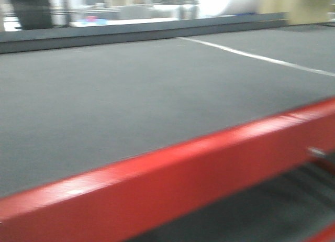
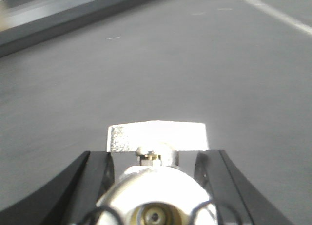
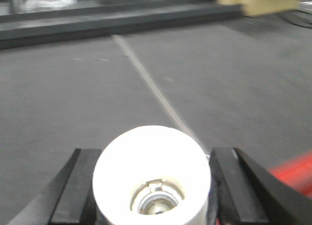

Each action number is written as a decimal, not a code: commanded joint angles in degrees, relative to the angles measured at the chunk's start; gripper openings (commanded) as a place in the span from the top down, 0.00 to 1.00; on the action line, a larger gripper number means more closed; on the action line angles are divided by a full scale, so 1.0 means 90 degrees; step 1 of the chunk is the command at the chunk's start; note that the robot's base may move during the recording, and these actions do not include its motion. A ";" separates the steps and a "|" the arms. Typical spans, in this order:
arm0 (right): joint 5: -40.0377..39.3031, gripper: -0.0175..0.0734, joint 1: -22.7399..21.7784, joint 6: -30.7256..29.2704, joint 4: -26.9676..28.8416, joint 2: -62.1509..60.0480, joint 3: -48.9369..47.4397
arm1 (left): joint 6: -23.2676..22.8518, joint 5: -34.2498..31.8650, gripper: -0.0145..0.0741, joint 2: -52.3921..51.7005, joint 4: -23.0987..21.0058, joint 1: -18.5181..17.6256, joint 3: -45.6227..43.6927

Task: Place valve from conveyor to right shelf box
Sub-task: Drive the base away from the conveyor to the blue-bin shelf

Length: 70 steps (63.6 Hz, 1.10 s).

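Valve (image 2: 157,186), silver, flat handle, white cylinder (image 3: 152,178)

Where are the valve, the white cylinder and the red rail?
valve (image 2: 157,136): left wrist view, flat silver handle.
white cylinder (image 3: 151,152): right wrist view, end face above the bore.
red rail (image 1: 172,179): front view, middle of its face.
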 commanded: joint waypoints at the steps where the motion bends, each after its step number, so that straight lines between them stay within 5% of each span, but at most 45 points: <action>1: -0.0498 0.98 -0.0018 -0.0012 -0.0056 -0.0086 -0.0110 | -0.0053 -0.0322 0.96 -0.0082 -0.0080 -0.0032 -0.0063; 70: -0.0498 0.98 -0.0018 -0.0012 -0.0056 -0.0086 -0.0110 | -0.0053 -0.0322 0.96 -0.0082 -0.0080 -0.0032 -0.0063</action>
